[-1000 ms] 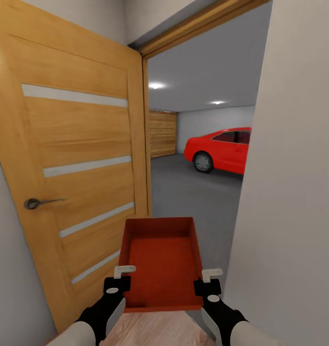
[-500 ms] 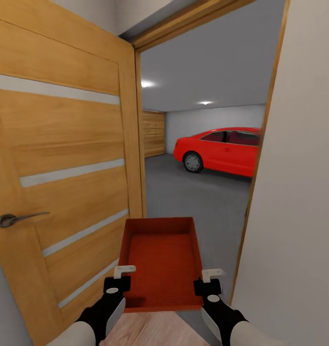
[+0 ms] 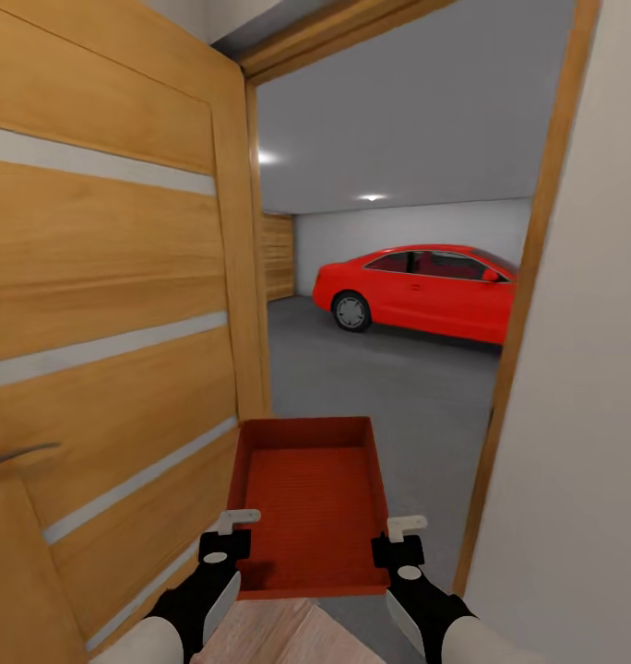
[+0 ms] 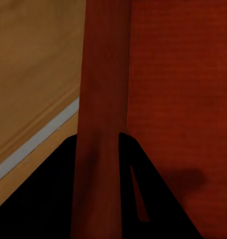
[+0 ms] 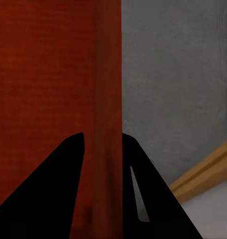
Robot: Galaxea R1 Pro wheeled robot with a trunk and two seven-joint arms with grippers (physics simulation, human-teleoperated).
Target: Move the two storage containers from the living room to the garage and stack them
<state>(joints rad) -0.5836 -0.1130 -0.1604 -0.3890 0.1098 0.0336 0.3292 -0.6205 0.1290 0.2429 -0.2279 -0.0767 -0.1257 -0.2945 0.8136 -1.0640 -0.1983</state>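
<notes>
Storage container (image 3: 311, 503) gripped by left pincer (image 3: 231, 535) and right pincer (image 3: 400, 539).

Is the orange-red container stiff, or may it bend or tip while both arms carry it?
The storage container probably is stiff: held only at two side walls, its floor and rim look straight. It seems light, being empty with low walls. Tipping looks unlikely, since the left gripper and right gripper clamp opposite walls; slipping remains possible.

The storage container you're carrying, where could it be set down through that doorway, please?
Bare garage floor lies between the open wooden door and the red car. The doorway is tight: the storage container is near the door and right frame.
</notes>
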